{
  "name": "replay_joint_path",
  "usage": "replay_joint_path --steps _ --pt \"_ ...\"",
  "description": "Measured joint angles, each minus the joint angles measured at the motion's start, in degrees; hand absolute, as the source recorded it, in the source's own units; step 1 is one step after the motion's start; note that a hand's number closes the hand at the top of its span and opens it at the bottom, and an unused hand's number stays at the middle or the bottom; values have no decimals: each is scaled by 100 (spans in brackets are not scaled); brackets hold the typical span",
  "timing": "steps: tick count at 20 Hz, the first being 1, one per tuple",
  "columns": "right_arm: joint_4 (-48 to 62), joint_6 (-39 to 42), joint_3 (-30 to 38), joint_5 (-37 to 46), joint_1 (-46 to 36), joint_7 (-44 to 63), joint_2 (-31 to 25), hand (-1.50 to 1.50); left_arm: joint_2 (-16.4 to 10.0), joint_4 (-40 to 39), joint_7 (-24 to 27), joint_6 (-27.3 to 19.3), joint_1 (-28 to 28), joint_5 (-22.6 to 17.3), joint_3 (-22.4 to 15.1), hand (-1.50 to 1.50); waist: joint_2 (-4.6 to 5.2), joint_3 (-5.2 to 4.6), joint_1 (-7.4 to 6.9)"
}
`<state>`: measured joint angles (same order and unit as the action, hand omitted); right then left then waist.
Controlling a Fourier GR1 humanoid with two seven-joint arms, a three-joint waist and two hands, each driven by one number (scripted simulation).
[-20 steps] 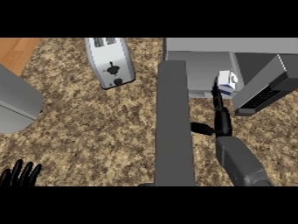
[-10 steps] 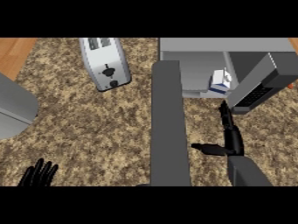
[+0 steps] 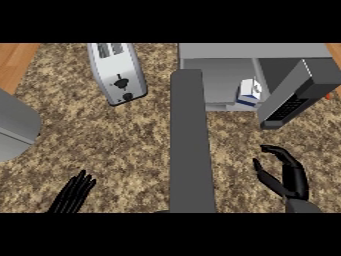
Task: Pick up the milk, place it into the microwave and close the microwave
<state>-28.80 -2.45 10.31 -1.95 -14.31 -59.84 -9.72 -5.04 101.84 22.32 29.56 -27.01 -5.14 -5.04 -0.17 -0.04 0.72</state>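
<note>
The white and blue milk carton (image 3: pixel 249 93) stands inside the open microwave (image 3: pixel 225 77), at the right of its cavity. The microwave's door (image 3: pixel 191 142) swings out toward me as a long grey bar down the middle of the view. My right hand (image 3: pixel 285 175) hovers over the counter right of the door, well below the carton, fingers relaxed and holding nothing. My left hand (image 3: pixel 74 192) rests open at the lower left edge.
A silver toaster (image 3: pixel 117 72) lies at the upper left of the speckled counter (image 3: pixel 106 145). A grey rounded appliance (image 3: pixel 3 122) sits at the far left edge. The microwave's dark control panel (image 3: pixel 295 97) angles out at the right.
My right hand has let go of the milk and drawn back toward me; the carton stays inside the microwave. The left hand has shifted right along the lower edge.
</note>
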Motion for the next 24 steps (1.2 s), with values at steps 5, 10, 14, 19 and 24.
replay_joint_path --steps 5,10,14,19,24 --pt "-640 382 65 -261 659 169 -267 -150 65 -154 5 -144 341 725 -450 150 -1 0 -2" --pt "-1207 795 241 -613 1227 233 -569 -150 326 -855 40 -378 1013 1152 -742 150 7 -1 -3" --pt "-1288 1049 431 -839 1576 224 -823 -150 435 -1185 18 -966 1386 1369 -939 150 12 2 -24" --pt "-1531 1246 523 -1028 1823 336 -1059 -150 481 -1845 -77 -1525 2154 1576 -1197 150 16 1 -18" --pt "-1549 1413 520 -1127 1906 396 -1216 -150 481 -2517 -602 -1333 2793 1837 -1733 150 23 7 34"
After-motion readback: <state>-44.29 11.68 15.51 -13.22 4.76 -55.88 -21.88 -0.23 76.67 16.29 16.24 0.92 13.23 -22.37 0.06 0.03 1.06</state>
